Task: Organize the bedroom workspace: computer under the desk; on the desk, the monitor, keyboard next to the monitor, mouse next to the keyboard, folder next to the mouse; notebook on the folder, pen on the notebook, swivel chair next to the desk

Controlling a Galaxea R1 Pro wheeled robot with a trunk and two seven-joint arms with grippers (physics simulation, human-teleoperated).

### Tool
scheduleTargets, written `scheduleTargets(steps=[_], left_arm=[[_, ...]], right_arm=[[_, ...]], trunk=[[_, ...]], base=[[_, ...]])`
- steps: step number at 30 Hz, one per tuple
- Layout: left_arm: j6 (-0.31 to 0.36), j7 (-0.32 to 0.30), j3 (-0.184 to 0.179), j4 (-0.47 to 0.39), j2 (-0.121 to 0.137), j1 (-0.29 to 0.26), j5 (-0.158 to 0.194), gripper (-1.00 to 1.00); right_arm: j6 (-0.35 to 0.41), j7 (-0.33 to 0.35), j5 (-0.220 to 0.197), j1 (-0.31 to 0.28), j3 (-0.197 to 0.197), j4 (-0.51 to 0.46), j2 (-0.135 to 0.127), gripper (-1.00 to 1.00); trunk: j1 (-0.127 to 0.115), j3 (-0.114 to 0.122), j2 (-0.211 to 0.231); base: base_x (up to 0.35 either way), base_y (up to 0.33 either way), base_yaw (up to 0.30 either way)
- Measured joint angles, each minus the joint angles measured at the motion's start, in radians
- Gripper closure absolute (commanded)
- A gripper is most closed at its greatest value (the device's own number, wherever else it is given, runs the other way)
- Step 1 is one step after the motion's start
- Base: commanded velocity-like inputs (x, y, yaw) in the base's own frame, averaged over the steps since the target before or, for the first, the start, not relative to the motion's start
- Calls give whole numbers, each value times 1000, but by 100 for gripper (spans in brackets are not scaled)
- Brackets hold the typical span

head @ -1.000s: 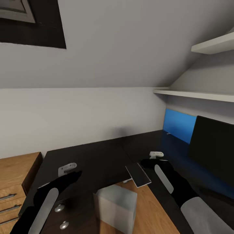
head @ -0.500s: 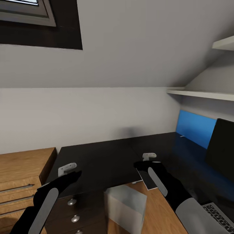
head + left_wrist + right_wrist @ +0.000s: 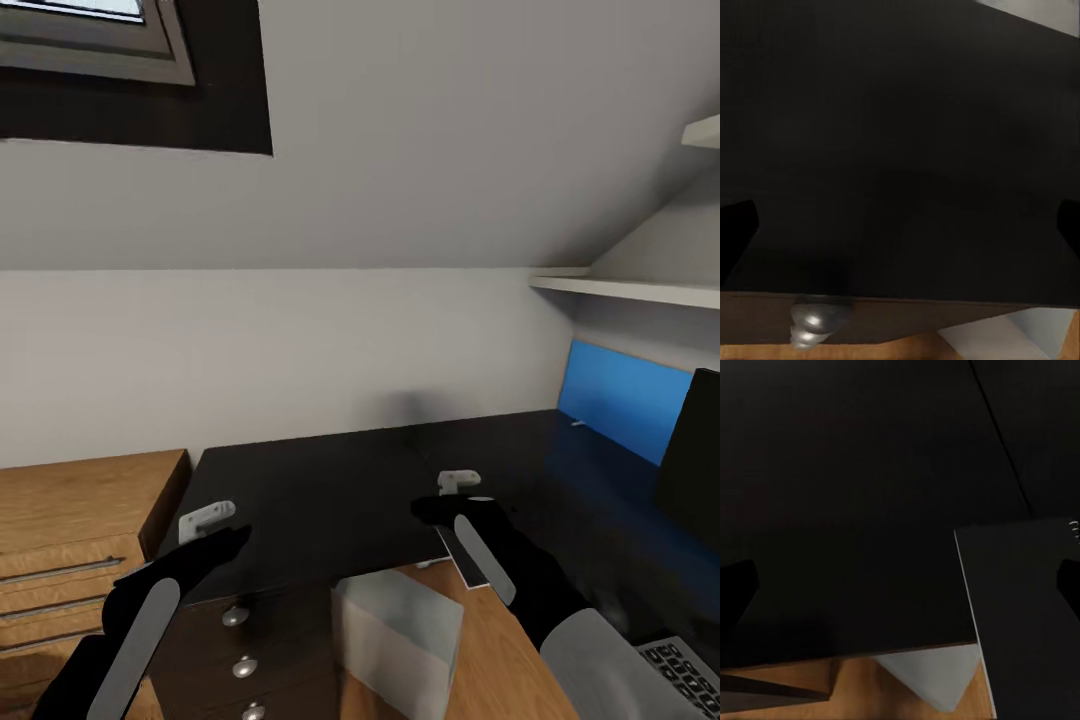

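The desk (image 3: 320,490) has a glossy black top and a blue back panel (image 3: 620,398). A thin grey notebook (image 3: 466,566) lies at the desk's front edge and overhangs it, partly under my right forearm; it also appears in the right wrist view (image 3: 1027,615). My right gripper (image 3: 428,508) hovers open over the desk beside the notebook. My left gripper (image 3: 238,537) hangs open above the desk's left front edge. The light grey computer (image 3: 400,640) stands on the floor below the desk edge. The monitor (image 3: 698,470) is cut by the right edge. A keyboard corner (image 3: 685,675) shows at the bottom right.
A dark cabinet with round knobs (image 3: 240,640) stands under the desk's left end, its knob (image 3: 814,324) near my left gripper. A wooden drawer chest (image 3: 70,540) is further left. White shelves (image 3: 640,290) hang at the right. A small white sliver (image 3: 577,423) lies by the blue panel.
The camera has turned left, so the desk, panel and monitor sit further right in the picture. The keyboard corner has come into view. Both grippers stay open.
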Motion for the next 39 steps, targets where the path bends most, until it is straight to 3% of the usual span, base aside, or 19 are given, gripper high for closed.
scheduleTargets(steps=[26,39], left_arm=[[0,0,0,0,0,1,-4,-100],[0,0,0,0,0,1,-2,-100]], right_arm=[[0,0,1,0,4,0,1,-100],[0,-1,2,0,8,0,1,-100]], trunk=[[0,-17,0],[0,-30,0]], base=[[-186,165,255],[-34,28,227]])
